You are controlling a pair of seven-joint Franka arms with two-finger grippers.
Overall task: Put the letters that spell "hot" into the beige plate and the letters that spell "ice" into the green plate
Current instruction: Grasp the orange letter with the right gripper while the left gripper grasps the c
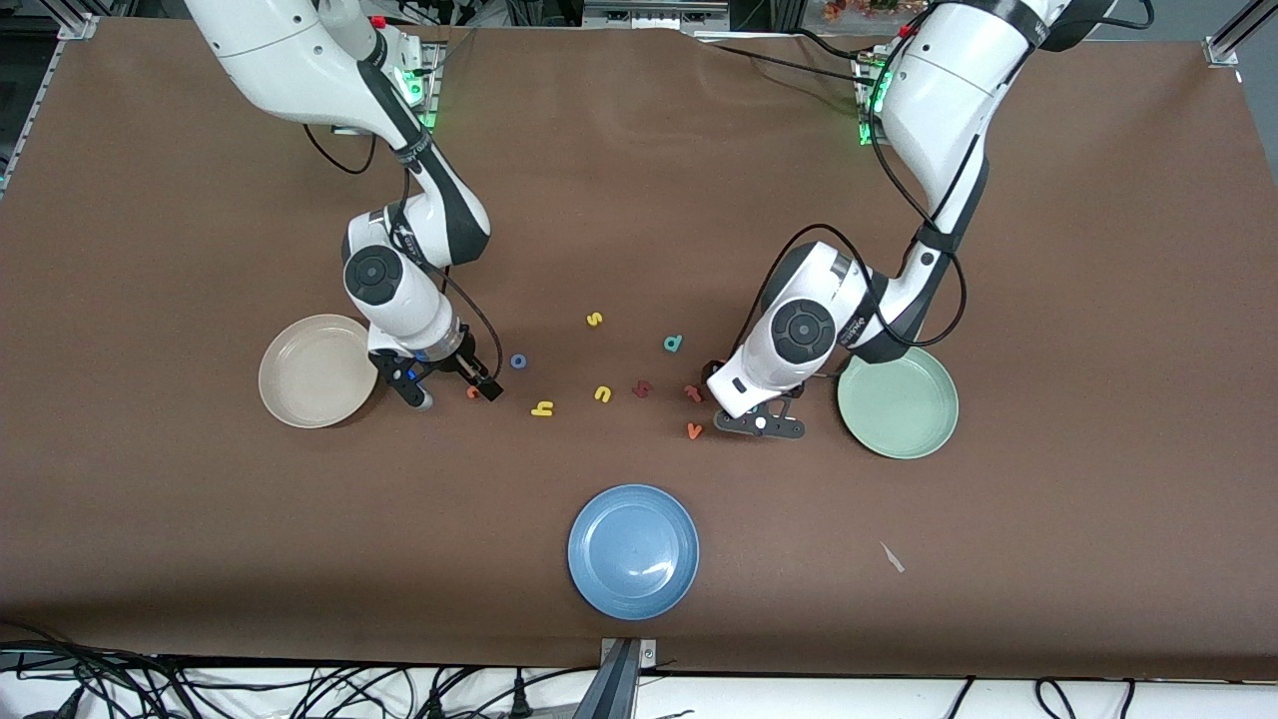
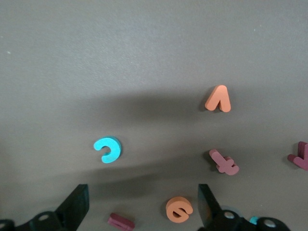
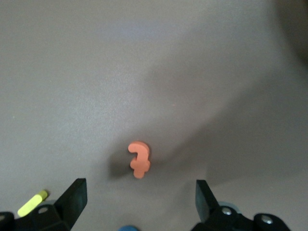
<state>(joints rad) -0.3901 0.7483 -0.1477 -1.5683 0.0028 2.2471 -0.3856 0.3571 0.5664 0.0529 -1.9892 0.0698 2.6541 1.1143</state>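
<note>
My left gripper [image 1: 737, 399] hangs open low over the table beside the green plate [image 1: 897, 402]. In the left wrist view the orange e [image 2: 179, 209] and the dark red i [image 2: 120, 221] lie between its fingers [image 2: 77, 204], with the teal c [image 2: 108, 149] just past them. My right gripper [image 1: 449, 391] is open next to the beige plate [image 1: 318, 370]. The orange t [image 1: 472, 391] [image 3: 139, 159] lies on the table by it. The blue o [image 1: 518, 360] and yellow h [image 1: 542, 407] lie a little toward the table's middle. Both plates are empty.
A blue plate [image 1: 633, 551] sits nearest the front camera. Loose letters lie between the arms: yellow s [image 1: 594, 319], yellow u [image 1: 602, 393], teal d [image 1: 673, 344], a dark red letter [image 1: 643, 388], red-orange t [image 1: 692, 391] and orange v [image 1: 694, 430] [image 2: 218, 99].
</note>
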